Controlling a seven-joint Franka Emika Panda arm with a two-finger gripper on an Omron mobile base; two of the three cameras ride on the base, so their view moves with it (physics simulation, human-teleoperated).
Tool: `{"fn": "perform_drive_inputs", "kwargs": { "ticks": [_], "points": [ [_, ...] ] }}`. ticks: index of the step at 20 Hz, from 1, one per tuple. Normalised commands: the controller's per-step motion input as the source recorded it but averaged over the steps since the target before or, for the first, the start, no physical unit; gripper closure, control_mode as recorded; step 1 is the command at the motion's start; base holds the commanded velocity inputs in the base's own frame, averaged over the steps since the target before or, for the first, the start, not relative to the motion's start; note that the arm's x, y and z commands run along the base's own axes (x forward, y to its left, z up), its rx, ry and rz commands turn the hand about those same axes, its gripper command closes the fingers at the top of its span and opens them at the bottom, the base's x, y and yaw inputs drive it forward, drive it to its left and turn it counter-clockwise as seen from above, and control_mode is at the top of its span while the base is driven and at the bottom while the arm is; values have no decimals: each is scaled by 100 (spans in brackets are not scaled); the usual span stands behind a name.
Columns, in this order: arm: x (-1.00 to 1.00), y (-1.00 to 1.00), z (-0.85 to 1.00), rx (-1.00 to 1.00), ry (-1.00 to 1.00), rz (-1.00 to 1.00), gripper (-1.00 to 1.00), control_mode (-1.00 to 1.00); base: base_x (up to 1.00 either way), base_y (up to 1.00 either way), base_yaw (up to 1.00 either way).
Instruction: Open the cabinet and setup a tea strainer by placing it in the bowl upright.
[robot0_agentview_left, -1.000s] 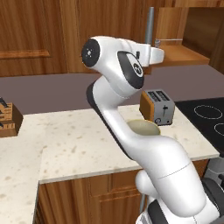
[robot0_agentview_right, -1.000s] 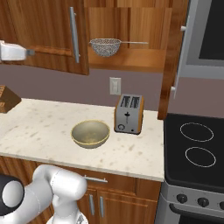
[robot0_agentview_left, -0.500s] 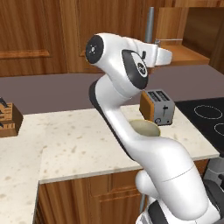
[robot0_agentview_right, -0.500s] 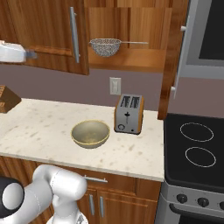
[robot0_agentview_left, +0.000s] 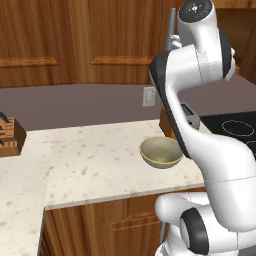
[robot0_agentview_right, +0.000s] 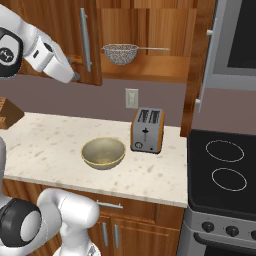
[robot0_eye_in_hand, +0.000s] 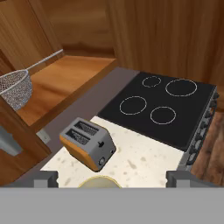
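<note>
Bowl (robot0_agentview_left: 161, 152) sits near the worktop's front edge in the left base view; my arm has swung right since a moment ago. Right base view: cabinet (robot0_agentview_right: 145, 40) open, tea strainer (robot0_agentview_right: 120, 53) on its shelf. Hand view: my gripper (robot0_eye_in_hand: 112, 178), fingers spread and empty, now faces strainer and toaster (robot0_eye_in_hand: 87, 143), ready to reach.

Your way to the round grey mesh tea strainer (robot0_agentview_right: 120, 53) on the open reddish-brown wooden cabinet (robot0_agentview_right: 150, 67) shelf is partly obstructed by the cabinet door; the orange-sided silver toaster (robot0_agentview_right: 147, 130) crowds the olive-tan ceramic bowl (robot0_agentview_right: 103, 153).
</note>
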Motion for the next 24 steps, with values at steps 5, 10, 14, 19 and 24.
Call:
{"fn": "perform_drive_inputs", "kwargs": {
  "ticks": [5,10,14,19,24],
  "points": [
    [1,-50,0,43,1,0,-100,-100,0,0,0],
    [7,-10,-1,5,-1,9,-100,-100,0,0,0],
    [7,0,-3,-3,-4,19,-100,-100,0,0,0],
    [13,-8,-5,2,-16,29,-100,-100,0,0,0],
    [15,-2,0,1,-16,28,-100,-100,0,0,0]
  ]
}}
